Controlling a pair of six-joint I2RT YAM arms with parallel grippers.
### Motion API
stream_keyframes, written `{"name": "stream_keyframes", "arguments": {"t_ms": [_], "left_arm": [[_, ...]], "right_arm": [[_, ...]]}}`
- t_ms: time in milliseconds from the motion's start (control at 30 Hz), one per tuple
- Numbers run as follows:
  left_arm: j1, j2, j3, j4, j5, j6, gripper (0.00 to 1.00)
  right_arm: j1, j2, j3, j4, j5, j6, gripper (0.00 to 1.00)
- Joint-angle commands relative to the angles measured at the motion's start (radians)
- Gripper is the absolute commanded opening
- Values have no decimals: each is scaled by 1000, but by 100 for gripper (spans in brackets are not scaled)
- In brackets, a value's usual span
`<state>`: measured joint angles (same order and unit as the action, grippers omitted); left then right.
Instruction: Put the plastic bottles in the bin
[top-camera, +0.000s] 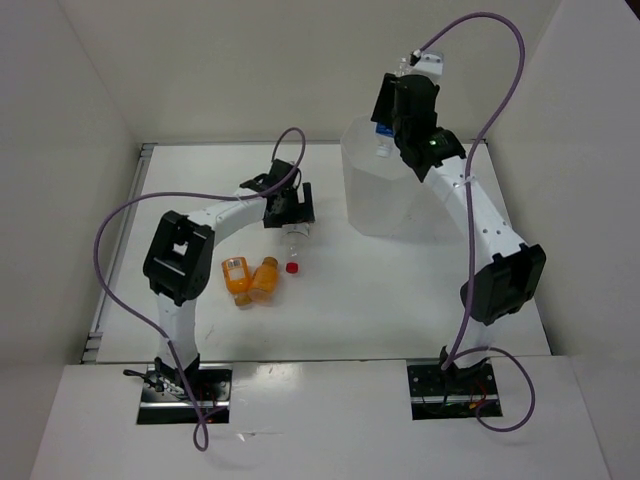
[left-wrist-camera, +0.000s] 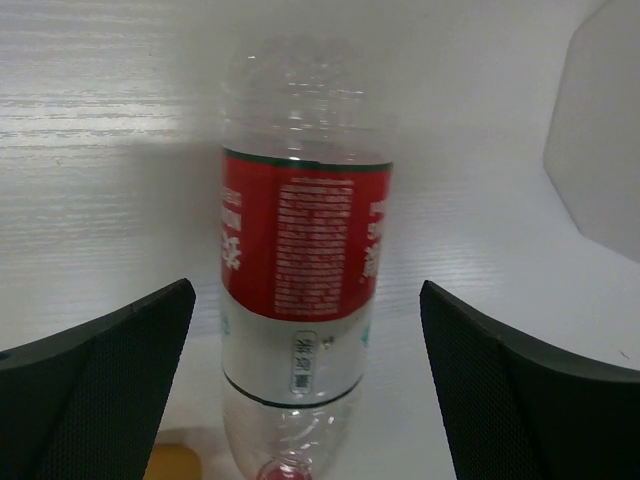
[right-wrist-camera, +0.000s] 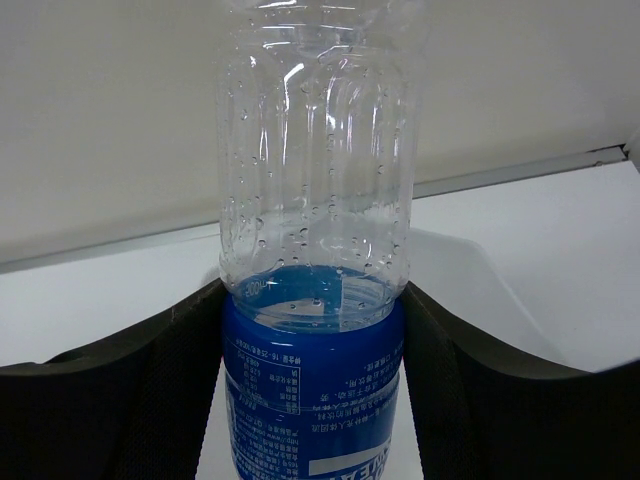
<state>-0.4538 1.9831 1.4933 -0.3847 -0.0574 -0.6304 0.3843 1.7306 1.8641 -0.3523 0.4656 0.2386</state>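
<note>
Thin clear plastic, empty but for droplets inside: the blue-labelled bottle (right-wrist-camera: 318, 200) should be very light and easy to dent, so the labelled waist, likely its stiffest part, is the place to hold it. The right gripper (right-wrist-camera: 315, 330) is clamped there, pads pressed against both sides of the label. It holds the bottle over the bin (top-camera: 385, 205) in the upper right of the top view. The bin's mouth is wide beside the bottle, so a drop should have good margin. Whether the bottle hangs wholly inside the rim line I cannot tell from this angle.

At the centre of the top view the red-labelled bottle (left-wrist-camera: 305, 250) lies on the table (top-camera: 400, 290), cap toward the bottom of the frame. The left gripper (left-wrist-camera: 306, 290) is spread wide, a finger on either side of the label and neither touching. Round and smooth, this bottle may roll or squirt out if pinched off-centre, so the label band is the place to close. Just to its lower left the two orange bottles (top-camera: 238, 278) lie touching each other, near enough for a finger to nudge them. Open table lies between this bottle and the bin.
</note>
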Motion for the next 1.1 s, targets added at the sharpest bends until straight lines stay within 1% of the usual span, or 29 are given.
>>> {"name": "stream_keyframes", "arguments": {"t_ms": [0,33,67,100,133,233,267,300,367,400,467,500,533,667,700,733,800,867,900,967,1000,1067], "left_arm": [[-14,48,47,4,-45,17,100],[-14,48,47,4,-45,8,100],[-14,60,47,4,-45,-5,100],[-14,60,47,-5,-58,-5,100],[-25,69,47,-5,-71,-5,99],[-34,82,47,-14,-110,-5,99],[-45,82,47,-14,-110,-5,99],[-45,94,57,-14,-119,-5,99],[-45,108,67,-23,-119,5,99],[-45,120,67,-32,-119,5,97],[-45,120,67,-33,-130,-6,88],[-45,103,67,-33,-139,-6,83],[-45,91,67,-33,-139,-6,78],[-45,22,47,-33,-185,-6,69],[-45,-9,47,-33,-199,-6,64],[-45,-27,47,-42,-199,-6,62],[-45,-91,59,-65,-258,-6,58],[-45,-144,87,-75,-289,-6,58],[-45,-205,97,-75,-318,4,58],[-45,-294,122,-65,-329,24,58],[-45,-318,158,-53,-341,37,58],[-57,-364,211,-10,-332,84,58]], "right_arm": [[-33,-37,-5,38,5,37,46],[-33,-37,-40,38,5,38,47],[-33,-51,-58,61,-5,38,52],[-33,-63,-84,61,-5,51,52],[-33,-63,-85,61,-5,51,52],[-42,-63,-85,61,4,51,52],[-42,-63,-85,61,4,51,54],[-42,-54,-85,61,4,62,61],[-42,-54,-95,52,-5,71,66],[-42,-54,-105,52,-5,85,72],[-42,-54,-117,52,-16,85,80],[-42,-54,-117,52,-16,85,88],[-42,-63,-117,43,-25,85,88],[-42,-86,-108,33,-38,85,89],[-42,-86,-108,33,-38,85,89],[-42,-101,-108,33,-38,85,91],[-42,-126,-118,33,-48,85,91],[-42,-155,-118,33,-36,74,92],[-42,-166,-118,33,-36,64,92],[-42,-184,-118,33,4,51,92],[-42,-203,-118,33,17,51,92],[-51,-226,-143,15,71,51,98]]}}
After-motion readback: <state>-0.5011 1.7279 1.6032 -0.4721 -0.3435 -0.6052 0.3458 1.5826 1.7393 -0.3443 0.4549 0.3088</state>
